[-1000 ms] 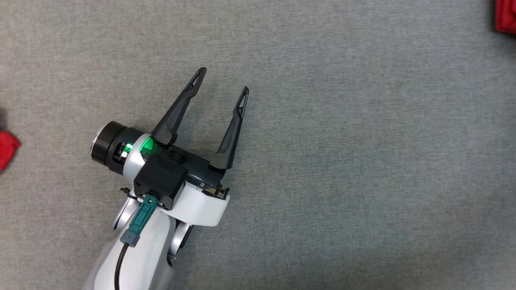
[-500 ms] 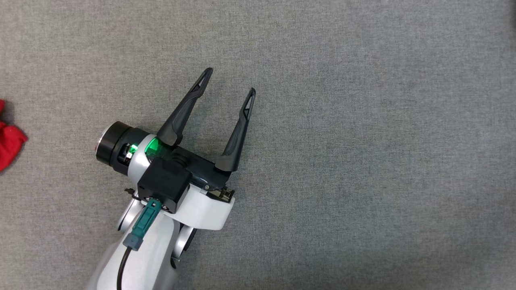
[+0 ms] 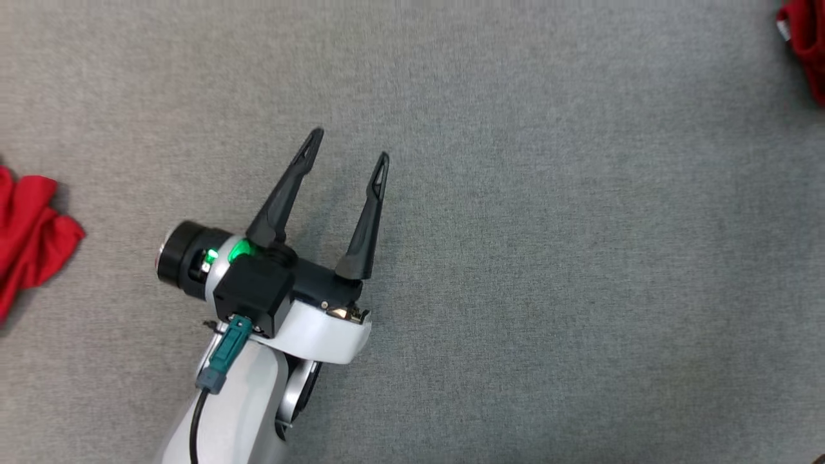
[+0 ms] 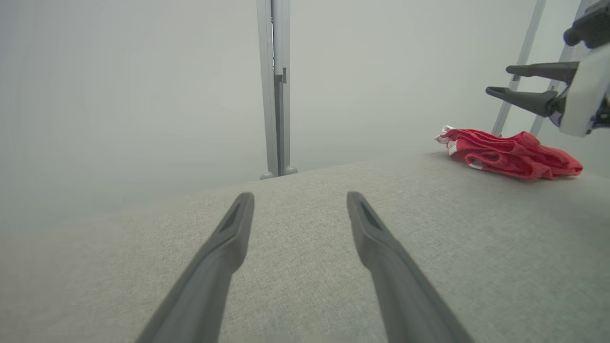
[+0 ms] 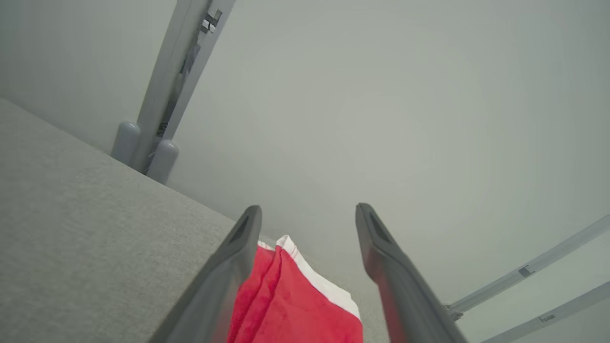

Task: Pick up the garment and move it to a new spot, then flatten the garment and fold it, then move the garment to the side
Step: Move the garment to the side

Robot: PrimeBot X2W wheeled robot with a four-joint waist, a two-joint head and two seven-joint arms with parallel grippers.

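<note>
The garment (image 5: 295, 305) is red with a white trim and lies folded on the grey fabric surface (image 3: 548, 258). In the right wrist view my right gripper (image 5: 307, 212) hangs just above it, open, with nothing between its fingers. The left wrist view shows the garment (image 4: 510, 155) at the right, with the right gripper (image 4: 498, 80) above it. A corner of the garment (image 3: 804, 45) reaches into the head view's top right. My left gripper (image 3: 349, 144) hovers open and empty over bare surface at centre left, far from the garment; its wrist view shows it (image 4: 300, 196) pointing across the surface.
Another red cloth (image 3: 29, 235) lies bunched at the head view's left edge. Beyond the surface's far edge stand a grey upright post (image 4: 275, 90) and slanted frame bars (image 5: 524, 274) before a pale wall.
The head view has shifted, so more of the red cloth at the left edge shows and the garment's corner is back at the top right. My right gripper has opened. The left gripper stays open.
</note>
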